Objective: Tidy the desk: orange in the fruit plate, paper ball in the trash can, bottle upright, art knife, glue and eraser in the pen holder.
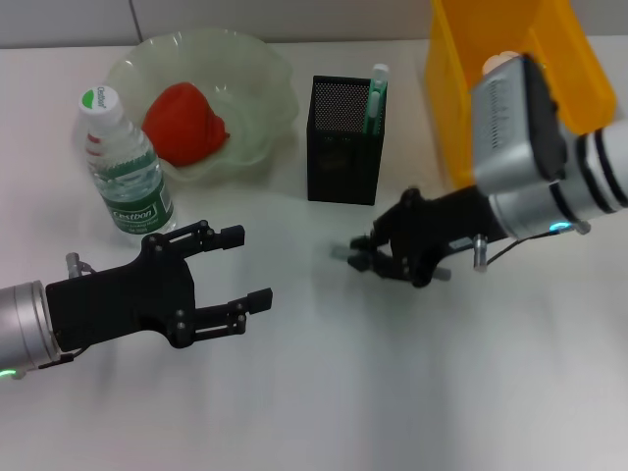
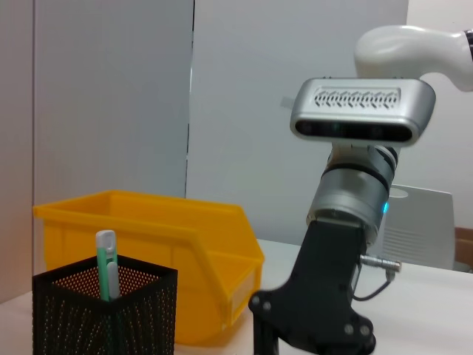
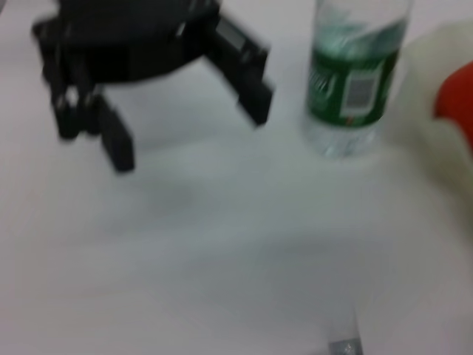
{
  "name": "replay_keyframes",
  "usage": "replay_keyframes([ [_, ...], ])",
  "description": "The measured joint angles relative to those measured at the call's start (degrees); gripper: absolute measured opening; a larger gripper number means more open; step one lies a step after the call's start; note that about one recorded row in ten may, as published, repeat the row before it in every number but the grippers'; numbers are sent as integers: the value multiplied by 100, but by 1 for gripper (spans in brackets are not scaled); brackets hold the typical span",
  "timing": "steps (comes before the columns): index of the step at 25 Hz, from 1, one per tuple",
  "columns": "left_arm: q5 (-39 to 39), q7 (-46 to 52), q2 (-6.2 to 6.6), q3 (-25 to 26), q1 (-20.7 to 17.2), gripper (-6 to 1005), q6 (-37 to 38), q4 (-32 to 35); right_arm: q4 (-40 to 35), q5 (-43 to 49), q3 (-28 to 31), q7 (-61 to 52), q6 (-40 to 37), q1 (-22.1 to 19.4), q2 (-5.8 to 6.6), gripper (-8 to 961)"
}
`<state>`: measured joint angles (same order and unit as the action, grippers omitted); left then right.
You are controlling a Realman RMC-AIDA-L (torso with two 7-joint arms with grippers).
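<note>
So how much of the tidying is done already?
Mostly done. The orange sits in the fruit plate, the bottle stands upright, and the art knife is in the pen holder. The right gripper seems to hold the glue, which goes in next. The left gripper hovers open. The paper ball is in the trash can; the eraser is not visible.

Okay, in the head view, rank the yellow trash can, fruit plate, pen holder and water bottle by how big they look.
1. Trash can and fruit plate: similar; the can is cut off by the frame and partly hidden by the right arm, so no ranking.
2. Pen holder and bottle: close, not ranked.
</note>
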<state>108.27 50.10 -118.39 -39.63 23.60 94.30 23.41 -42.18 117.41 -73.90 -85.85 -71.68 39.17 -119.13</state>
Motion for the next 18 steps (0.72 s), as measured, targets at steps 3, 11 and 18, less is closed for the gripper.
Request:
replay_keyframes([
  [3, 0, 0, 0, 34, 8, 799, 4, 7, -68, -711, 510, 379, -196, -323, 5, 147],
  [11, 1, 15, -4, 43, 22, 799, 4, -6, 328, -2243, 1179, 1280, -571, -660, 5, 145],
  [18, -8, 35, -4, 51, 31, 799, 15, -28, 892, -3510, 1209, 1835, -631, -617, 5, 140],
])
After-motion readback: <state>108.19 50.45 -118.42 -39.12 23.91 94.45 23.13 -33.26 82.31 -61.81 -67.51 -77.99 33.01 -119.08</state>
